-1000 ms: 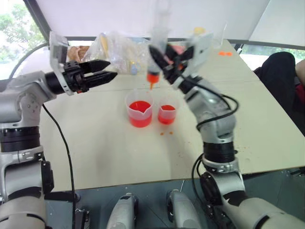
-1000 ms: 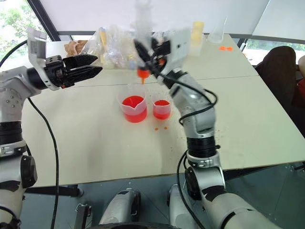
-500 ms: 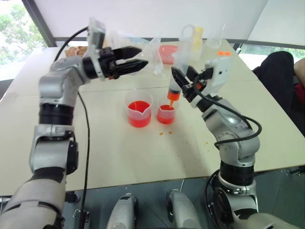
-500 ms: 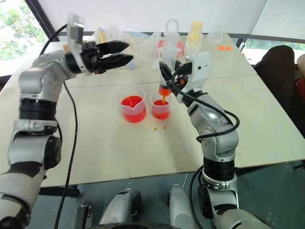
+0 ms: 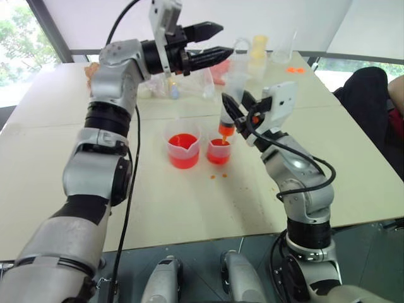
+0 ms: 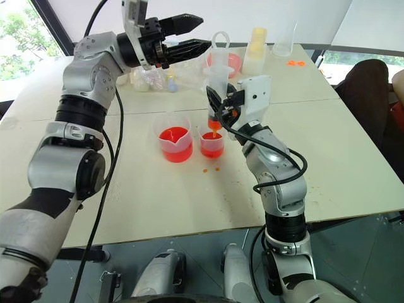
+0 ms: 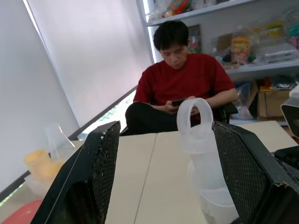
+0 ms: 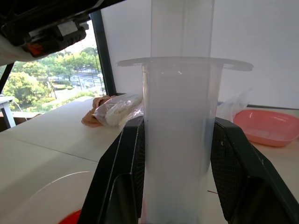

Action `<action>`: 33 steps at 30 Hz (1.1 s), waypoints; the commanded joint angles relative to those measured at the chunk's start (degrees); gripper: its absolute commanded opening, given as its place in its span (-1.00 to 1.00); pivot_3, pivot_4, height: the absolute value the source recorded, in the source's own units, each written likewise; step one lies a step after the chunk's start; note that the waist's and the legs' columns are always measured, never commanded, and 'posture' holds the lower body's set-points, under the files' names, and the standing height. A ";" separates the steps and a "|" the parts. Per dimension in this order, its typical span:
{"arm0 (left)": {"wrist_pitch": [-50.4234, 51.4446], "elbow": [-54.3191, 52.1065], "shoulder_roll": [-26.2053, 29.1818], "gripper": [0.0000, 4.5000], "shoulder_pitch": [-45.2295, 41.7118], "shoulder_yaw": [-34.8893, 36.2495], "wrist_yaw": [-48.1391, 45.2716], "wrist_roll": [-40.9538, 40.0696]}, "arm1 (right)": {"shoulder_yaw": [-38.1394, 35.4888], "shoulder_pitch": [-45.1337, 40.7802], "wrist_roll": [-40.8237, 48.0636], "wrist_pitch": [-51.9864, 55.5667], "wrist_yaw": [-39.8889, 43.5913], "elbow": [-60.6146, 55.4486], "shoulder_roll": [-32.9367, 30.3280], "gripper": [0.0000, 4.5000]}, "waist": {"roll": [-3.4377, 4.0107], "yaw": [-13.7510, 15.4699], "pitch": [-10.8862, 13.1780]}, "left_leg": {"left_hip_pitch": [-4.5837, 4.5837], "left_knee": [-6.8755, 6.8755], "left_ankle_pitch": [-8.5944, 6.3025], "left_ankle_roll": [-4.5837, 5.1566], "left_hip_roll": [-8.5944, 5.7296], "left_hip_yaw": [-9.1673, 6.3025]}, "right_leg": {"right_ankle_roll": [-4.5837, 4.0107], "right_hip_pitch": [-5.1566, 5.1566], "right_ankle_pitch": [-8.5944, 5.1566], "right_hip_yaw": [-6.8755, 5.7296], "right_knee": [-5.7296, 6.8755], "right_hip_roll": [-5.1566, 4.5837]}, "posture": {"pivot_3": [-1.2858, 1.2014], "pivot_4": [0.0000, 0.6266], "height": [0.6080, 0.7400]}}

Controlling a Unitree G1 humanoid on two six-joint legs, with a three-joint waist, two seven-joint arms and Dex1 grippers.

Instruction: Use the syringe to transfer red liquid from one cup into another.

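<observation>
The right claw [image 6: 218, 106] is clamped on the barrel of the syringe [image 6: 216, 85], held upright with its orange tip just above the smaller cup [image 6: 213, 143] of red liquid [image 6: 213, 136]. The larger spouted cup [image 6: 176, 140] stands just beside it on the surface [image 6: 341, 145]. The left claw [image 6: 189, 35] spreads wide, empty, near the plunger ring

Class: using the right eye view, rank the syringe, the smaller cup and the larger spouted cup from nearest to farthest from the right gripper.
1. Syringe: clamped in the right gripper.
2. Smaller cup: directly beneath the syringe tip.
3. Larger spouted cup: farther, toward the robot's left.
</observation>
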 commanded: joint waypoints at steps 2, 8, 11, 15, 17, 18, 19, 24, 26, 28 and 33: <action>-3.03 2.26 -0.60 0.44 -3.10 1.48 -0.50 0.68 | 0.52 -0.04 -0.39 -1.88 -0.21 -1.64 0.47 -0.36 | -0.01 0.05 0.00 | 0.00 0.00 0.00 0.00 0.00 0.00 | 0.00 0.00 0.00 0.00 0.00 0.00 | 0.03 -0.52 1.00; -6.90 5.77 -2.67 0.44 -4.27 0.05 1.37 4.20 | 2.01 0.37 -1.28 -2.52 -0.14 -1.66 0.76 -0.36 | -0.02 0.27 0.01 | -0.02 0.00 0.00 0.00 -0.01 0.00 | 0.01 0.01 0.00 0.00 -0.02 -0.01 | 0.03 -0.52 1.00; -8.57 7.97 -3.26 0.44 -5.17 -0.58 3.79 6.75 | 2.89 0.65 -1.86 -2.95 0.10 -1.49 0.75 -0.36 | -0.02 0.22 0.01 | -0.02 0.00 0.00 0.00 -0.01 0.00 | 0.01 0.01 0.00 0.00 -0.02 0.00 | 0.03 -0.52 1.00; -10.64 9.61 -3.70 0.10 -5.78 -0.64 4.85 8.73 | 3.47 0.73 -2.43 -3.44 0.13 -1.24 1.08 -0.36 | -0.02 0.19 0.01 | -0.01 0.00 0.00 0.00 -0.01 -0.01 | 0.01 0.01 -0.01 -0.01 -0.02 0.00 | 0.03 -0.52 1.00; -11.17 9.78 -3.89 -0.27 -5.94 -0.35 4.23 8.86 | 3.59 0.72 -2.62 -3.60 0.13 -1.11 1.29 -0.36 | -0.02 0.15 0.01 | -0.01 0.00 0.00 0.00 -0.01 -0.01 | 0.01 0.01 0.00 -0.01 -0.02 0.00 | 0.03 -0.52 1.00; -11.22 9.72 -3.99 -0.45 -6.01 -0.14 4.00 8.79 | 3.63 0.71 -2.70 -3.67 0.14 -1.04 1.39 -0.36 | -0.02 0.15 0.01 | -0.02 0.00 0.00 0.00 -0.01 -0.01 | 0.01 0.01 -0.01 -0.01 -0.02 0.00 | 0.03 -0.52 1.00; -11.22 9.65 -4.09 -0.65 -6.06 0.08 3.75 8.70 | 3.66 0.71 -2.79 -3.73 0.17 -0.97 1.48 -0.36 | -0.02 0.16 0.01 | -0.02 0.00 0.00 0.00 -0.01 -0.01 | 0.01 0.01 -0.01 -0.01 -0.02 0.00 | 0.03 -0.52 1.00; -8.71 7.23 -4.54 -0.99 -5.64 1.51 -0.92 6.15 | 3.74 0.46 -2.99 -3.97 0.19 -0.61 1.91 -0.36 | -0.02 0.08 0.01 | -0.02 0.00 0.00 0.00 -0.01 -0.02 | 0.01 0.01 -0.01 -0.01 -0.02 0.01 | 0.03 -0.52 1.00; -6.70 5.69 -4.66 -0.99 -5.11 1.97 -3.52 4.83 | 3.75 0.24 -3.02 -4.13 0.19 -0.36 2.04 -0.36 | -0.02 0.05 0.01 | -0.02 0.00 0.00 0.00 0.00 -0.02 | 0.01 0.01 -0.01 -0.01 -0.02 0.01 | 0.03 -0.52 1.00; -4.41 3.43 -4.77 -0.99 -4.13 2.08 -6.00 3.57 | 3.71 0.07 -3.06 -4.38 0.25 -0.10 2.13 -0.36 | -0.02 0.03 0.01 | -0.02 0.00 0.00 0.00 0.00 -0.02 | 0.02 0.01 -0.01 -0.01 -0.01 0.01 | 0.03 -0.52 1.00; 2.04 -3.49 -5.70 -0.99 -0.53 1.87 -8.80 1.32 | 3.46 -0.65 -3.33 -5.36 0.44 0.72 2.29 -0.36 | -0.02 0.03 0.01 | -0.01 0.00 0.00 0.00 0.01 -0.03 | 0.02 0.01 -0.01 -0.01 0.00 0.01 | 0.03 -0.52 1.00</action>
